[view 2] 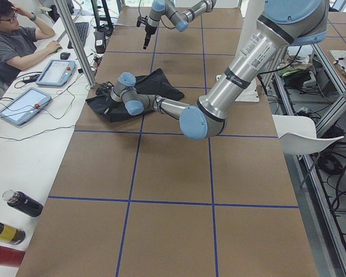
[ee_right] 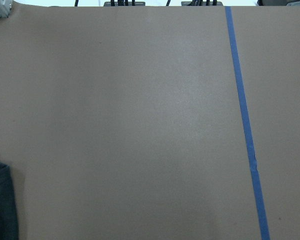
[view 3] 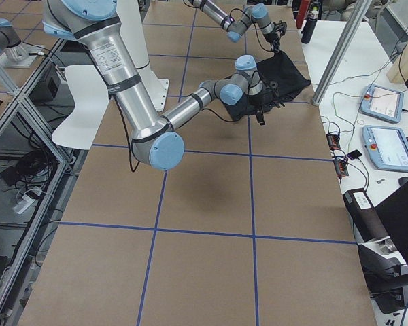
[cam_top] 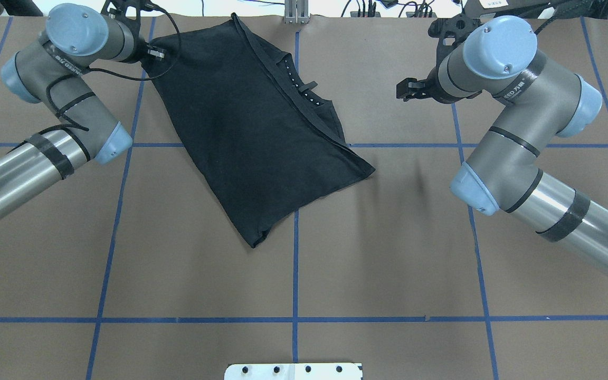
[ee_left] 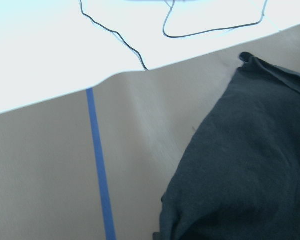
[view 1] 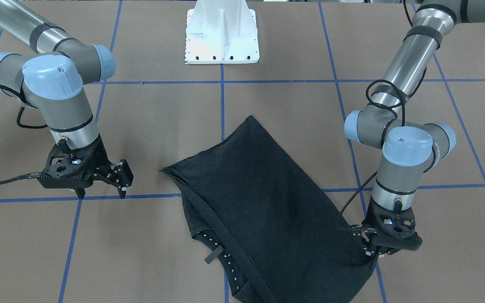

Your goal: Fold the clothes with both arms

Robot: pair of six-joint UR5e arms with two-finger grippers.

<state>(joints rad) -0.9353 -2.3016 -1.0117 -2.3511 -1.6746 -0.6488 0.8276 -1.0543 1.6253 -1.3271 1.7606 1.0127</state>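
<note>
The black T-shirt lay on the table against its far edge, the one away from the robot, somewhat to the robot's left of the middle and skewed to the blue tape grid. It looked doubled over once. The collar with its white-dotted neck tape ran along one long side, no chest print showed, and the sleeves could not be made out.

The left end effector sat low at the shirt's corner nearest the table's far left. Cloth gathered in creases toward its fingers, so it appeared pressed together on that corner. The left wrist view showed mostly bare table, with dark fabric at the right, not the fingertips.

The right end effector hung above bare table toward the far right, well apart from the shirt, with its fingers spread and nothing between them.

As a judgement, the folding was partly done: perhaps one fold was in, but the bundle was lopsided and wide. What seemed left was for the right arm to take an opposite corner, then at least one more fold and a squaring-up.
</note>
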